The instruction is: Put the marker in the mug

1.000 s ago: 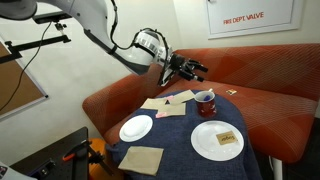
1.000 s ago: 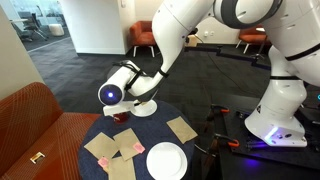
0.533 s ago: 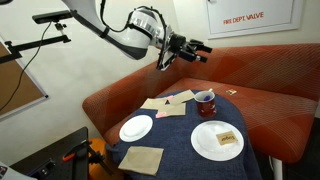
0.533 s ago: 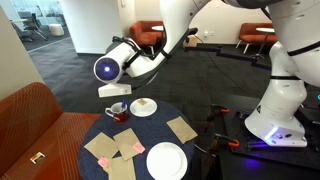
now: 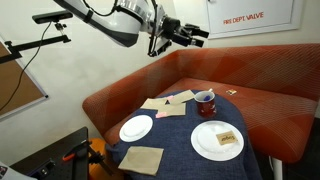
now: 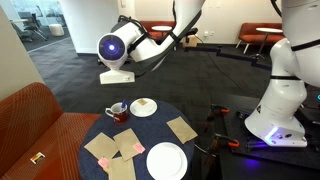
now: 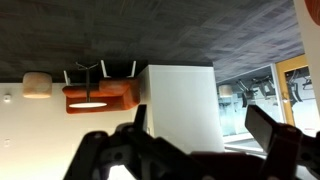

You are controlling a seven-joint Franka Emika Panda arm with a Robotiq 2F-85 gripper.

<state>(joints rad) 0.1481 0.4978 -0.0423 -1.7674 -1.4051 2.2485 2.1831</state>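
The dark red mug (image 5: 205,100) stands upright at the back of the round, blue-covered table (image 5: 178,135); it also shows in an exterior view (image 6: 117,111). I can make out the blue marker in both exterior views; it stands in the mug. My gripper (image 5: 199,33) is high in the air, well above and behind the mug, in front of the wall. In the wrist view its two dark fingers (image 7: 198,130) stand wide apart with nothing between them, and the camera faces the floor and a white pillar.
Two white plates (image 5: 136,127) (image 5: 217,139) lie on the table, one with a brown item. Tan napkins (image 5: 142,158) (image 5: 165,105) lie around them. An orange-red sofa (image 5: 255,105) wraps around the table's back. A small object (image 5: 232,92) lies on the sofa.
The arm has risen from just above the mug to high over the sofa back. The gripper stays open. Nothing on the table has moved.
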